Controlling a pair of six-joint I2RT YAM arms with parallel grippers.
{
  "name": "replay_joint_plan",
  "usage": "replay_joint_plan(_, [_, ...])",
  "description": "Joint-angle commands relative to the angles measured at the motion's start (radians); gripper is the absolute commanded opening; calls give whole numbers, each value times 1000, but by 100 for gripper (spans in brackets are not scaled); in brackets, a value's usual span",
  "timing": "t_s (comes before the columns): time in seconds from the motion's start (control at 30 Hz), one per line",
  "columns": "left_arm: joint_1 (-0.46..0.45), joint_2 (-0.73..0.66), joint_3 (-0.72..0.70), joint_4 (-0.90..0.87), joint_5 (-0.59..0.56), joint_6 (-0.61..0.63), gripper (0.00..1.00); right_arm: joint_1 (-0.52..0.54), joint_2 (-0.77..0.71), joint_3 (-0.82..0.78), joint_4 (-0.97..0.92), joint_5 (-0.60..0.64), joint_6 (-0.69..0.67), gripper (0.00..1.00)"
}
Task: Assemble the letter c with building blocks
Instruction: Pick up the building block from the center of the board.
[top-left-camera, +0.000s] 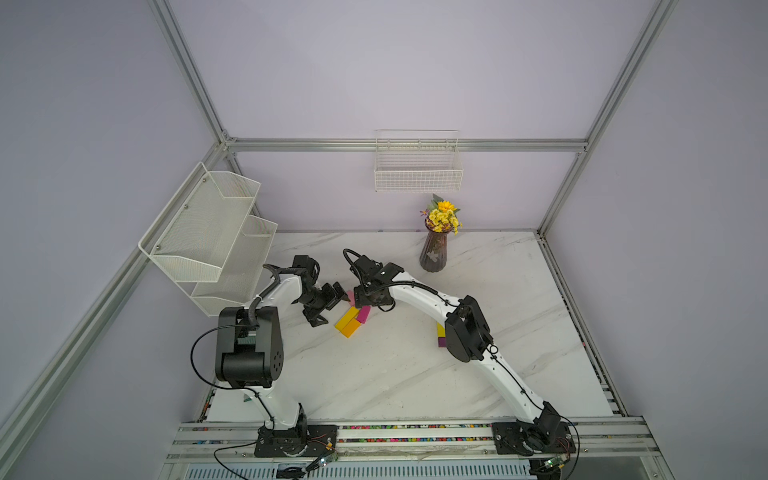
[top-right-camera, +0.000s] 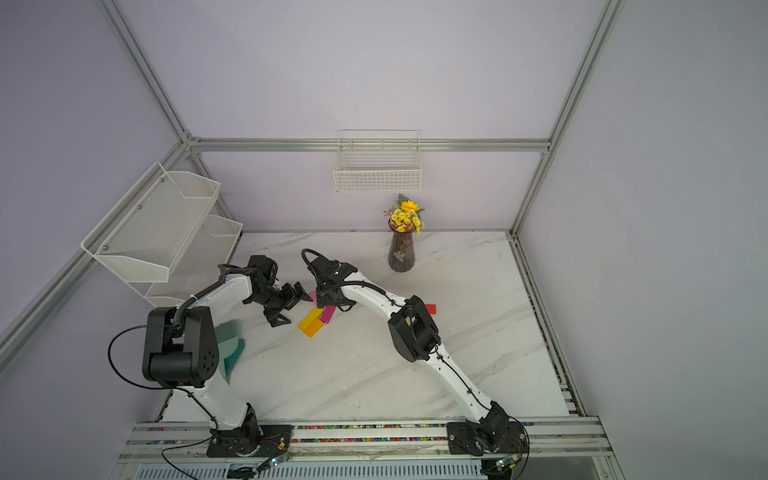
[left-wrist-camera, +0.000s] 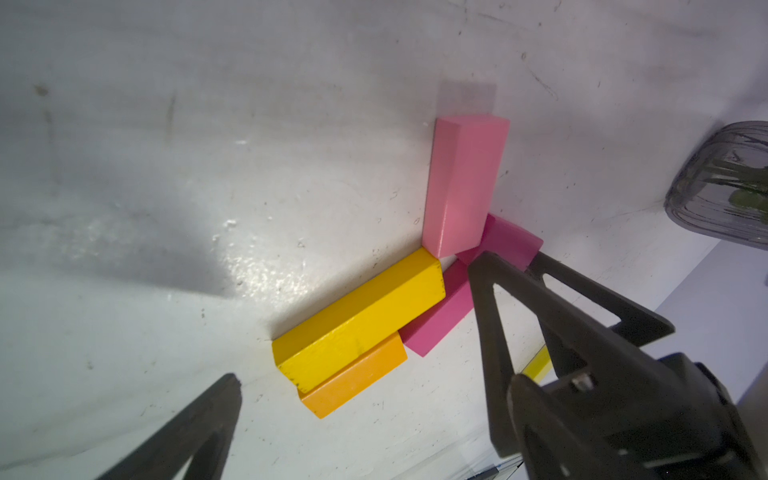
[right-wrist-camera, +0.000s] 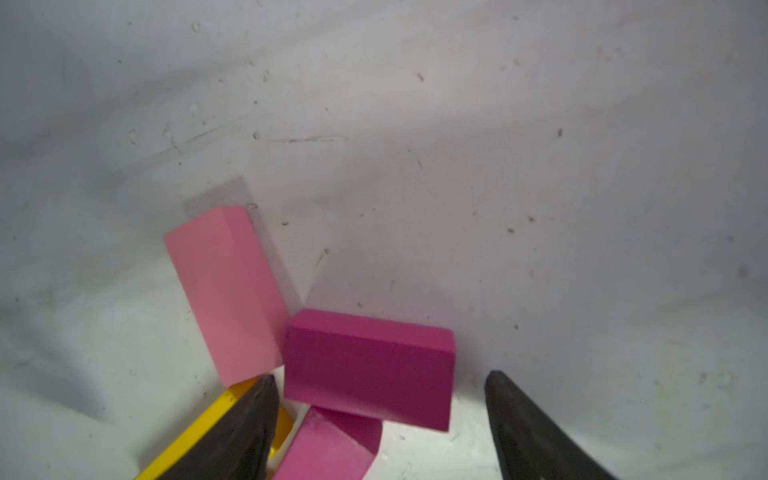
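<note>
Several building blocks lie clustered mid-table. A long yellow block (left-wrist-camera: 357, 320) lies against an orange one (left-wrist-camera: 357, 380), with a magenta block (left-wrist-camera: 436, 324) beside them and a pink block (left-wrist-camera: 461, 187) at the yellow one's end. A dark magenta block (right-wrist-camera: 368, 365) rests partly over the magenta one. My right gripper (right-wrist-camera: 380, 376) is open and straddles the dark magenta block, with a gap on one side. My left gripper (left-wrist-camera: 374, 376) is wide open over the yellow and orange blocks (top-left-camera: 348, 322), holding nothing. A red block (top-right-camera: 431, 308) and yellow and purple blocks (top-left-camera: 441, 336) lie by the right arm's elbow.
A dark vase of yellow flowers (top-left-camera: 435, 253) stands at the back of the marble table (top-left-camera: 395, 374). A white mesh rack (top-left-camera: 212, 237) hangs at the left and a wire basket (top-left-camera: 417, 170) hangs on the back wall. A teal brush (top-right-camera: 230, 345) lies beside the left arm.
</note>
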Motion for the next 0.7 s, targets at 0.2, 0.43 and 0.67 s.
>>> replay_joint_plan(0.2, [7, -22, -6, 23, 35, 3, 100, 5, -3, -37, -32, 81, -41, 78])
replay_joint_plan(0.43, [7, -29, -24, 37, 52, -2, 100, -35, -119, -213, 10, 99, -16, 77])
replay_joint_plan(0.67, [7, -33, -34, 39, 62, 0, 100, -51, -141, -256, 97, 28, -29, 83])
